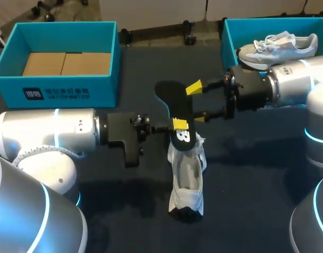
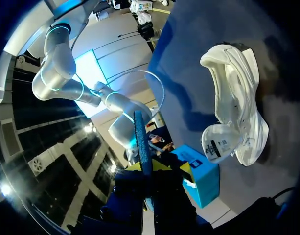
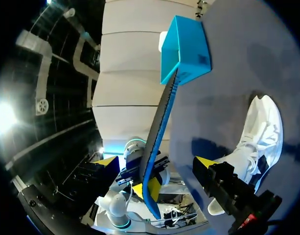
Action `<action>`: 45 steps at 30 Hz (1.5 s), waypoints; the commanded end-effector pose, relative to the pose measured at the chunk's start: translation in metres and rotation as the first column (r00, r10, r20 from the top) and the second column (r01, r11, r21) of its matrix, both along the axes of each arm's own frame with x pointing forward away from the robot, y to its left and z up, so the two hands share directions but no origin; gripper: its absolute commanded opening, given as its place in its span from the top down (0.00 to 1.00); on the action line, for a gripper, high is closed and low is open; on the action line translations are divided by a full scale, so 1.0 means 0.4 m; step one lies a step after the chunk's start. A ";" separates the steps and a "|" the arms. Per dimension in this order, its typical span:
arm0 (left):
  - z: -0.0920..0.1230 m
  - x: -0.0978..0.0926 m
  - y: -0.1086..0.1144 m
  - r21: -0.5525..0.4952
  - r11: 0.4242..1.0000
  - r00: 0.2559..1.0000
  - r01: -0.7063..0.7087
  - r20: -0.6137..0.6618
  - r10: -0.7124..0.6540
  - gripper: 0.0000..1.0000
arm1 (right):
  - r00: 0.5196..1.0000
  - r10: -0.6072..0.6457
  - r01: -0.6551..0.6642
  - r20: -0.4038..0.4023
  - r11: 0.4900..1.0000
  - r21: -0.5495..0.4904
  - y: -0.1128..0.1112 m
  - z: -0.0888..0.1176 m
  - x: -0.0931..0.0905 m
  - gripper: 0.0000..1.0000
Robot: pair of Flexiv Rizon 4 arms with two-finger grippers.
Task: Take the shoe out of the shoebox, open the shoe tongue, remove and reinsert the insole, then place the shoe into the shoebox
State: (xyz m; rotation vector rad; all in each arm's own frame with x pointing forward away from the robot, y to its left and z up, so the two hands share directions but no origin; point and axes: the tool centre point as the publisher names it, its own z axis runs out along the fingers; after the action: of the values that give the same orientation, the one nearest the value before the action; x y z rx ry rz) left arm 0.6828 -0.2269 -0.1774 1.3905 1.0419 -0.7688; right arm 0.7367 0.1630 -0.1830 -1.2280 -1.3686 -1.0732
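A black insole (image 1: 175, 108) is held up off the table with my left gripper (image 1: 180, 126) shut on its heel end. In the left wrist view the insole (image 2: 141, 142) shows edge-on, rising from the left gripper (image 2: 152, 171). My right gripper (image 1: 196, 103) stands open just right of the insole. In its own view the insole (image 3: 162, 117) passes between the spread fingers of the right gripper (image 3: 157, 164), touching neither. The white shoe (image 1: 186, 174) lies on the dark table below the insole, opening upward; it also shows beside each gripper as the shoe (image 2: 238, 112) and the shoe (image 3: 260, 139).
A teal shoebox (image 1: 61, 87) with cardboard inside stands at the back left. A second teal shoebox (image 1: 229, 37) at the back right holds a grey-white shoe (image 1: 277, 46), just behind my right wrist. The table (image 1: 256, 179) is dark cloth.
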 end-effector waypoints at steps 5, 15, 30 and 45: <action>-0.003 -0.002 -0.002 -0.003 1.000 1.000 -0.003 0.003 0.003 1.00 | 1.000 -0.005 0.005 0.002 1.000 -0.012 0.018 0.019 -0.008 0.00; -0.003 -0.002 -0.002 -0.003 1.000 1.000 -0.003 0.003 0.003 1.00 | 1.000 -0.001 0.001 -0.001 1.000 -0.006 0.021 0.025 -0.026 0.04; -0.003 -0.002 -0.002 -0.003 1.000 1.000 -0.003 0.003 0.003 1.00 | 0.999 0.030 -0.030 -0.029 0.999 -0.017 0.054 0.018 -0.044 0.57; -0.003 -0.002 -0.002 -0.003 1.000 1.000 -0.003 0.003 0.003 1.00 | 1.000 0.009 -0.009 -0.012 1.000 -0.009 0.050 0.033 -0.048 0.68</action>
State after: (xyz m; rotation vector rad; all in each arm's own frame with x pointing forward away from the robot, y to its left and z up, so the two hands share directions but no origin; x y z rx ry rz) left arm 0.6829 -0.2265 -0.1773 1.3907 1.0417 -0.7696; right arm 0.7186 0.1807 -0.1686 -1.2285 -1.3695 -1.0527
